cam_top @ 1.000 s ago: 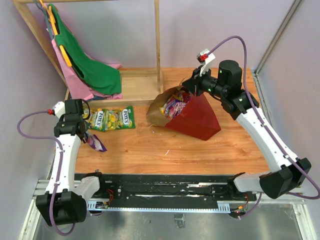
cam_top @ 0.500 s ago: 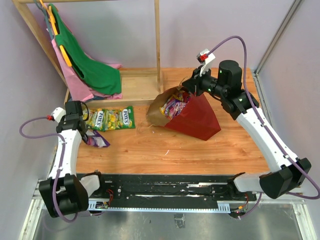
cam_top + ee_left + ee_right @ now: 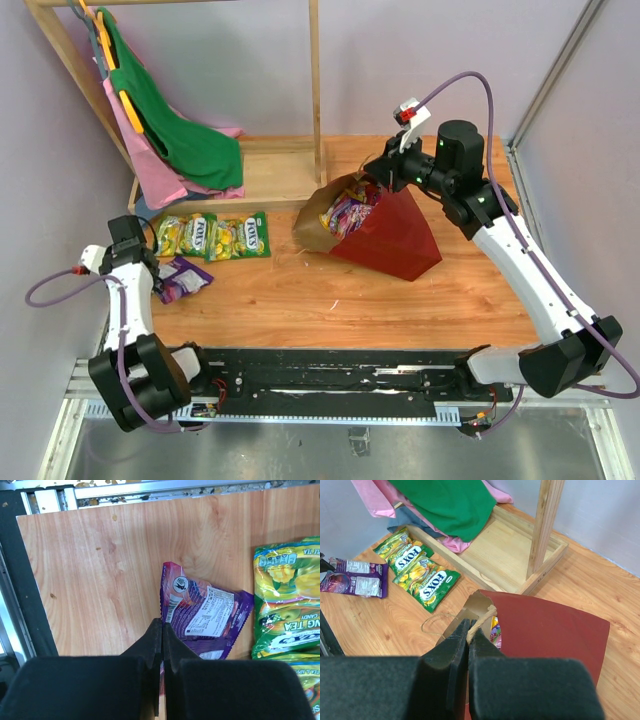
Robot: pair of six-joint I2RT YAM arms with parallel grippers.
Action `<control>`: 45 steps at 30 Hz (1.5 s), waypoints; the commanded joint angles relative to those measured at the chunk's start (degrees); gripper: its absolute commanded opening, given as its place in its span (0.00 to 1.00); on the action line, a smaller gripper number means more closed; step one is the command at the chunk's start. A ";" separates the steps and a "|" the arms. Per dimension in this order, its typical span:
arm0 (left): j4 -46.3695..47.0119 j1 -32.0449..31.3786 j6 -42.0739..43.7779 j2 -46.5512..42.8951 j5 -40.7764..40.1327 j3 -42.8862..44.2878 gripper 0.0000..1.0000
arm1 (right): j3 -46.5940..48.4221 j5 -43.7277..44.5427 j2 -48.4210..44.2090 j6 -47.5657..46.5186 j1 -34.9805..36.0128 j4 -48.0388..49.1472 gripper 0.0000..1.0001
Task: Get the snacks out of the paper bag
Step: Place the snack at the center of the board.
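The dark red paper bag lies tipped on the wooden table with its brown mouth facing left. Colourful snack packets show inside it. My right gripper is shut on the bag's tan handle at the upper rim. Two green and yellow candy packets lie on the table at the left and also show in the right wrist view. A purple packet lies just below them. My left gripper is shut on the purple packet's edge. The blue chip bag is out of view.
A wooden rack with a green cloth and a pink cloth on hangers stands at the back left. Its post and base tray are just behind the bag. The bag's second handle loop lies on the table. A black rail runs along the near edge.
My left arm has swung left and nearer the table's front edge. The purple packet shifted slightly and turned flatter. The right arm and the bag have not moved.
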 commanded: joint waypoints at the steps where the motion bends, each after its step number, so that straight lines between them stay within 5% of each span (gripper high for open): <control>1: -1.57 0.74 -6.78 -1.71 -1.56 -1.64 0.01 | 1.70 -1.33 -1.51 -0.01 -0.14 3.18 0.01; 9: 1.58 0.68 -8.68 2.83 4.82 -5.86 0.00 | 1.68 -1.26 -1.57 -0.18 -0.21 3.06 0.01; 26: -6.69 4.18 -21.49 -7.13 -6.23 -8.59 0.01 | 1.92 -0.86 -1.13 -0.72 -0.20 2.57 0.01; 36: -6.25 6.93 -24.93 1.51 -6.31 -7.95 0.00 | 1.96 -0.91 -1.34 -0.80 -0.22 2.52 0.01; 45: -4.21 7.27 -28.65 -1.71 -5.14 -11.57 0.01 | 1.97 -1.00 -0.90 -0.80 -0.21 2.53 0.01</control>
